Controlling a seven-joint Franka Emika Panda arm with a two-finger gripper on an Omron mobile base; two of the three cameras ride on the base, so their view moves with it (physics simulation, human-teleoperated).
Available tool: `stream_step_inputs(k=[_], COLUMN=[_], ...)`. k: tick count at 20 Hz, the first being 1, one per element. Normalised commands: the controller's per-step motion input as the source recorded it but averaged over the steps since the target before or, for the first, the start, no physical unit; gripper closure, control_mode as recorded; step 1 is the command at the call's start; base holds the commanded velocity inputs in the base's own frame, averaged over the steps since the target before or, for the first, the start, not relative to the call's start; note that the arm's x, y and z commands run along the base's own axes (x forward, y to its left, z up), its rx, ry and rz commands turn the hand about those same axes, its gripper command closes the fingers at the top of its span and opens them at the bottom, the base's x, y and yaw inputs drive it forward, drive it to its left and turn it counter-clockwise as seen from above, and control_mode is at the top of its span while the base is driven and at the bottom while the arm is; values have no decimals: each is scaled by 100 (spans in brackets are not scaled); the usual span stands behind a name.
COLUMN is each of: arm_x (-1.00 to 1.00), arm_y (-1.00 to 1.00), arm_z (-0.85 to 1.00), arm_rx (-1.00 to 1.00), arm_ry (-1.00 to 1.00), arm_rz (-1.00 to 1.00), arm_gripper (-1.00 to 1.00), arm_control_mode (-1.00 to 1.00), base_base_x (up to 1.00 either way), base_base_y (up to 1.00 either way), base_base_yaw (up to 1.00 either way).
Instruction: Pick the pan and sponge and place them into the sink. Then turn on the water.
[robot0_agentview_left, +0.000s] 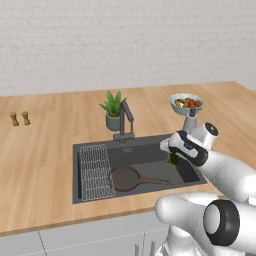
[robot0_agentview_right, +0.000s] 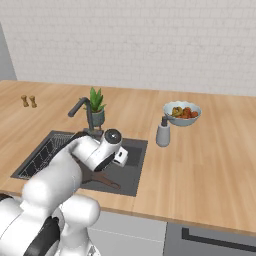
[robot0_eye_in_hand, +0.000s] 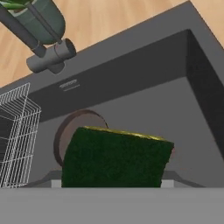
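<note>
The dark pan (robot0_agentview_left: 125, 178) lies on the floor of the sink (robot0_agentview_left: 76, 170) beside the wire rack (robot0_agentview_left: 95, 171), its handle pointing right. My gripper (robot0_agentview_left: 175, 158) hangs over the right part of the basin, shut on the green sponge (robot0_agentview_left: 173, 159). In the hand view the sponge (robot0_eye_in_hand: 116, 157) sits wide between the jaws of the gripper (robot0_eye_in_hand: 111, 183), hiding most of the pan (robot0_eye_in_hand: 76, 127) below it. The dark faucet (robot0_agentview_left: 126, 120) stands behind the sink, and no stream runs from it. In the right base view the white hand covers the sponge; the pan handle (robot0_agentview_right: 106, 181) shows under it.
A potted plant (robot0_agentview_left: 113, 110) stands just behind the faucet. A soap dispenser (robot0_agentview_right: 163, 132) and a bowl of fruit (robot0_agentview_right: 182, 113) are on the counter to the right of the sink. Two small wooden shakers (robot0_agentview_left: 20, 119) stand far left.
</note>
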Motion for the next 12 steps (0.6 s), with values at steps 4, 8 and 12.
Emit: stream_step_inputs(k=[4, 8, 12], arm_x=[23, 17, 31], arm_y=[3, 21, 36], arm_z=[-18, -38, -44], arm_rx=[14, 10, 4], arm_ry=[1, 0, 0], arm_rz=[9, 5, 4], arm_gripper=[100, 100, 100], arm_control_mode=[-100, -100, -100], base_base_x=[0, 0, 0], base_base_y=[0, 0, 0], base_base_yaw=[0, 0, 0])
